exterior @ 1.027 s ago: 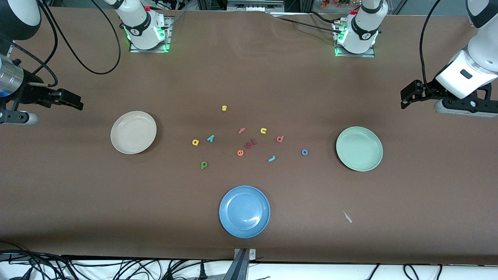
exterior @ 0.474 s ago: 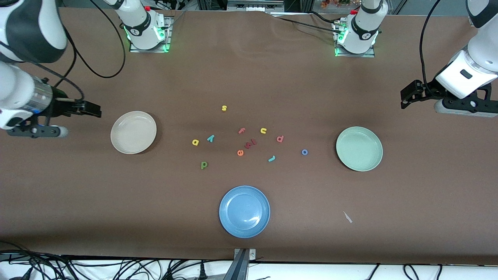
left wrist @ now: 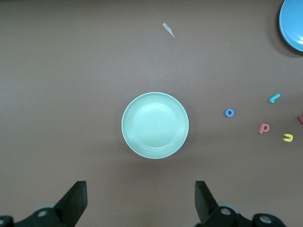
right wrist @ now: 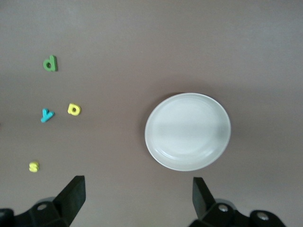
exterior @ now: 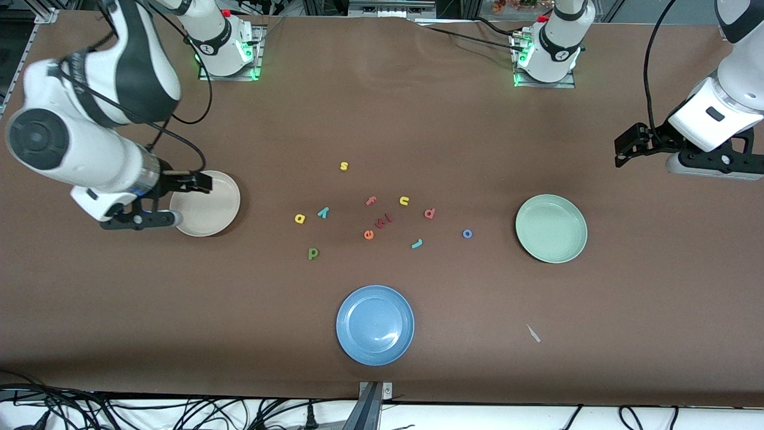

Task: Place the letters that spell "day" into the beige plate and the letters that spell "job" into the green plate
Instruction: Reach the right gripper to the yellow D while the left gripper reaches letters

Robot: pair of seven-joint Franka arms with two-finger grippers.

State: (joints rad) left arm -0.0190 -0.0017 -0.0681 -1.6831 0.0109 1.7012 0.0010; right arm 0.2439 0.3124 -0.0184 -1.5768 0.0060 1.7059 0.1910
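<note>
The beige plate (exterior: 216,206) (right wrist: 188,131) lies toward the right arm's end of the table, and my right gripper (exterior: 202,182) (right wrist: 137,196) hangs open and empty over its edge. Beside it toward the middle lie the yellow "a" (exterior: 299,218) (right wrist: 74,109), teal "y" (exterior: 323,212) (right wrist: 46,115) and dark green "d" (exterior: 313,254) (right wrist: 49,63). The green plate (exterior: 551,228) (left wrist: 155,125) sits toward the left arm's end, with the blue "o" (exterior: 467,233) (left wrist: 229,112), teal "j" (exterior: 417,243) (left wrist: 274,98) and red-pink "b" (exterior: 429,212) (left wrist: 264,128) beside it. My left gripper (exterior: 624,150) (left wrist: 140,198) waits open, high past the green plate.
A blue plate (exterior: 375,324) lies nearer to the front camera than the letters. Other letters are scattered mid-table: yellow "s" (exterior: 344,166), pink "f" (exterior: 370,200), yellow "u" (exterior: 404,200), orange "e" (exterior: 368,235). A white scrap (exterior: 533,333) lies near the front edge.
The right arm has swung in from the table's end, bringing its open gripper over the beige plate's edge. The left arm and all letters have stayed put.
</note>
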